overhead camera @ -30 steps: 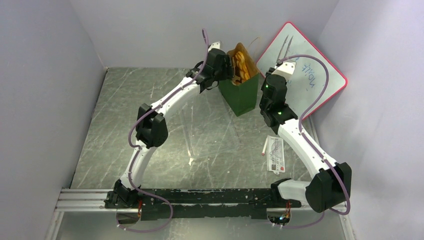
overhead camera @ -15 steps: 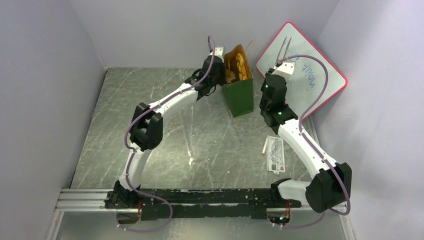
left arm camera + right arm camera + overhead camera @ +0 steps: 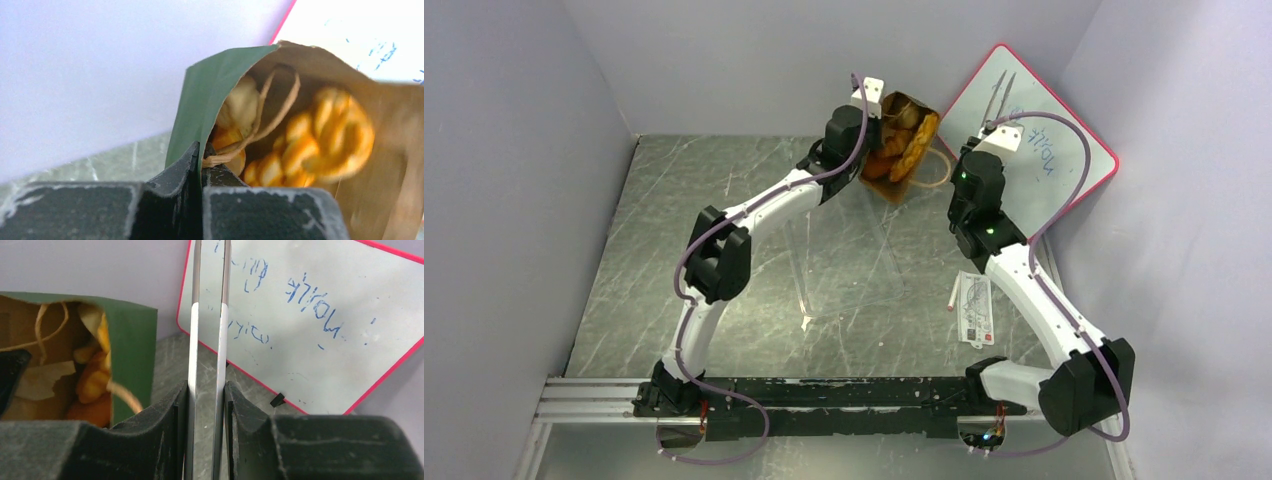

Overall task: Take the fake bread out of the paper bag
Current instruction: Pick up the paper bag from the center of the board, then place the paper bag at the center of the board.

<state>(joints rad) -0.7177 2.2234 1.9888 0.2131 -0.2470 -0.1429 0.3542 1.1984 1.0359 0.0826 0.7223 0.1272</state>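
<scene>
left gripper (image 3: 201,151) pinching bag (image 3: 210,95), right gripper (image 3: 207,390) clamping tongs (image 3: 195,340)

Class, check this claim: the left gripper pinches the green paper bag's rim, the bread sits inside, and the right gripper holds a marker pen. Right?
Not quite: the right gripper holds metal tongs, not a pen, as the right wrist view shows. The left gripper does pinch the rim of the paper bag, with the fake bread inside.

Mouth: paper bag (image 3: 200,100) open, upper centre; loop handle (image 3: 225,156) crosses it.
Right: tongs (image 3: 195,340), whiteboard (image 3: 310,340) close by.
Left: open bench (image 3: 644,250).
</scene>
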